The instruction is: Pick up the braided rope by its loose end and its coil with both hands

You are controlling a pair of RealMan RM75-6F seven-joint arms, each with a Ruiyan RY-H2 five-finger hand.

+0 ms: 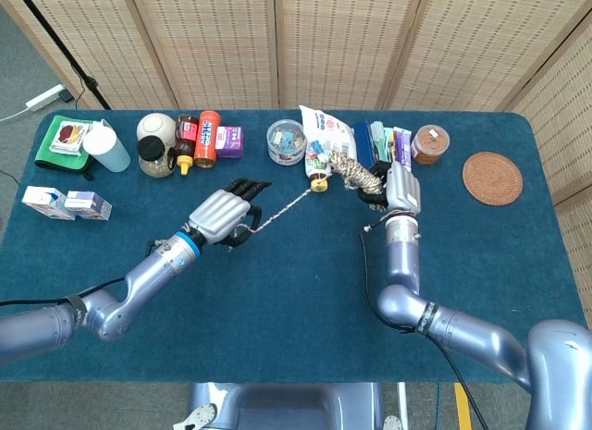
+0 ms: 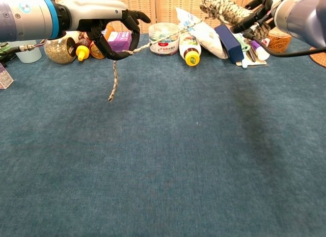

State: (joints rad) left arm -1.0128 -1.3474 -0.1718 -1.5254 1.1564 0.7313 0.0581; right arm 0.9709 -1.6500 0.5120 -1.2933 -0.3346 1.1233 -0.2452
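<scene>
One taut, speckled braided rope (image 1: 296,202)

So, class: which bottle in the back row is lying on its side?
The yellow-capped bottle, beside the white bag; the orange bottle further left also lies on its side.

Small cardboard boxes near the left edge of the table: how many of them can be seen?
2. One small box lies nearest the left edge, and the second box lies beside it on its right, touching or nearly so. Others may hide among the clutter behind.
</scene>
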